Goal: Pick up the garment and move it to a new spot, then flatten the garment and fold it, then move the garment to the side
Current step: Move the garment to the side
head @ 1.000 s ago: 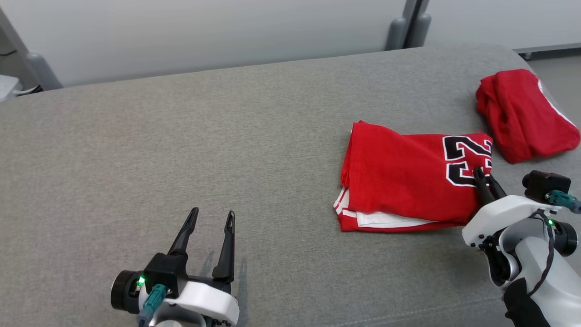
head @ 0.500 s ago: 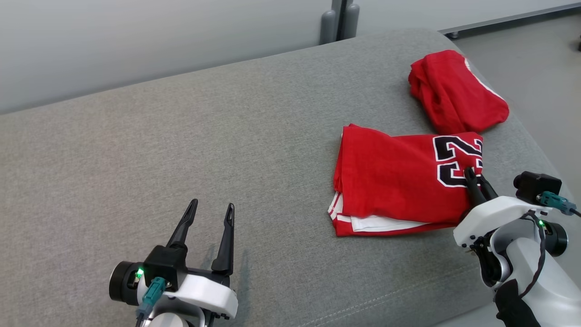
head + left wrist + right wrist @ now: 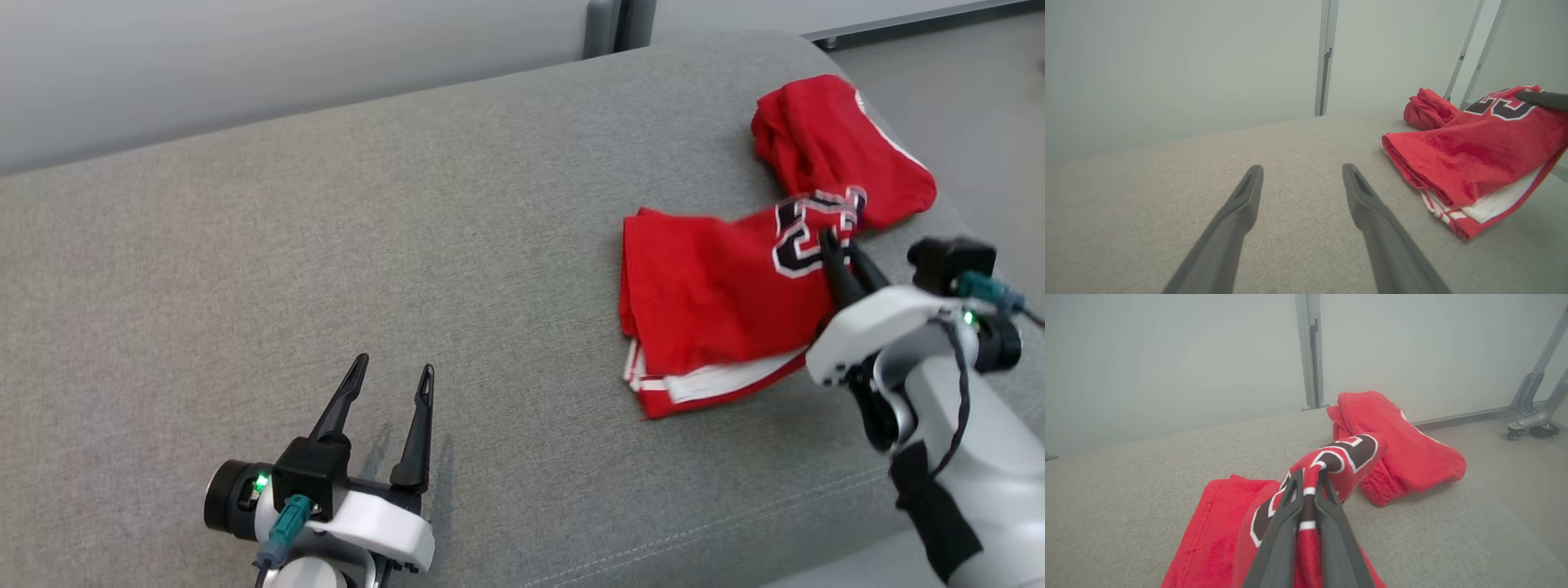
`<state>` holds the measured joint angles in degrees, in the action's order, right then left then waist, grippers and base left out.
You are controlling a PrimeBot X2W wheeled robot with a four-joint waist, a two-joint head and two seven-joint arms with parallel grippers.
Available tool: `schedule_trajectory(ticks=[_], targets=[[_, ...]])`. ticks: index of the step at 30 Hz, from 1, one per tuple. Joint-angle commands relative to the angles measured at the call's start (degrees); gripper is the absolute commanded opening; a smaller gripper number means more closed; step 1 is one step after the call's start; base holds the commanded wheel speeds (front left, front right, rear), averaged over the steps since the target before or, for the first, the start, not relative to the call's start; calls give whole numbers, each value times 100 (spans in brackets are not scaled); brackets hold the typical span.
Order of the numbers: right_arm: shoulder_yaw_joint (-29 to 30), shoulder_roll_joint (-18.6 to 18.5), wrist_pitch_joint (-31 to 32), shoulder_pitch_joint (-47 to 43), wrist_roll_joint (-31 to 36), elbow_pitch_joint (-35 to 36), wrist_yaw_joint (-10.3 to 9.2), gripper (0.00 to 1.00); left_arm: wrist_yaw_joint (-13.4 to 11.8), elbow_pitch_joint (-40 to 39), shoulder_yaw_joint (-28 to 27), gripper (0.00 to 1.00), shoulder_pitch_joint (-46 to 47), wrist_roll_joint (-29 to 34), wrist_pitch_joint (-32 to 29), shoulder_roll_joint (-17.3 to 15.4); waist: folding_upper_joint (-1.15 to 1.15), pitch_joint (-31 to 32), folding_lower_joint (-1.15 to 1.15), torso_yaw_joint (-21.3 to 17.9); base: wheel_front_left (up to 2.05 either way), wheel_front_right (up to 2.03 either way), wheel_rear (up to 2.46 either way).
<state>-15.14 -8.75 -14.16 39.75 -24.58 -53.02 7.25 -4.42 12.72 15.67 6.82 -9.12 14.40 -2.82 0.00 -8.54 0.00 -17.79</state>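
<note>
The numbered end of the folded red garment [image 3: 710, 302], lying flat a second ago, is now rising off the grey cushion [image 3: 408, 245], the right gripper [image 3: 839, 243] pinching it tight. The other end is trailing on the cushion, near a second red bundle [image 3: 841, 147]. The left gripper [image 3: 390, 377] is idling, fingers spread and empty. Folding looks done; the move aside is just beginning.

Right gripper [image 3: 839, 242]: jaws clamped on red garment [image 3: 702, 302], corner raised.

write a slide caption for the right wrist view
Right gripper shut on the numbered edge of the folded red jersey, raised off the grey cushion; a second red garment lies beyond.
</note>
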Motion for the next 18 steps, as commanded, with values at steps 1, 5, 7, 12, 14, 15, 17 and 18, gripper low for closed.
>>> schedule_trajectory(ticks=[1, 5, 7, 12, 14, 15, 17, 18], targets=[[-109, -64, -84, 257, 4, 111, 24, 0, 66, -139, -160, 100, 340, 69, 60, -29, 0, -88, 0, 75, 0, 0, 0], [-243, -202, -84, 776, -102, -12, 24, 0, 91, -159, -133, 100, 435, 111, 60, -30, 0, -283, 0, 200, 0, 0, 0], [-311, -284, -81, 1028, -165, -123, 24, 0, 105, -168, -117, 100, 492, 126, 60, -29, 0, -382, 0, 268, 0, 0, 0], [-476, -488, -62, 1572, -369, -363, 24, 0, 133, -190, -83, 100, 635, 168, 60, -34, 0, -646, 0, 405, 0, 0, 0], [-531, -581, -64, 1743, -461, -441, 24, 0, 138, -192, -71, 100, 695, 191, 60, -45, 0, -763, 0, 441, 0, 0, 0], [-548, -644, -64, 1828, -497, -491, 24, 0, 142, -192, -63, 100, 731, 205, 60, -53, 0, -829, 0, 457, 0, 0, 0], [-575, -758, -67, 1991, -570, -573, 24, 0, 149, -193, -45, 100, 816, 235, 60, -69, 0, -972, 0, 485, 0, 0, 0], [-582, -815, -69, 2067, -603, -607, 24, 0, 150, -199, -37, 100, 861, 249, 60, -77, 0, -1043, 0, 494, 0, 0, 0]])
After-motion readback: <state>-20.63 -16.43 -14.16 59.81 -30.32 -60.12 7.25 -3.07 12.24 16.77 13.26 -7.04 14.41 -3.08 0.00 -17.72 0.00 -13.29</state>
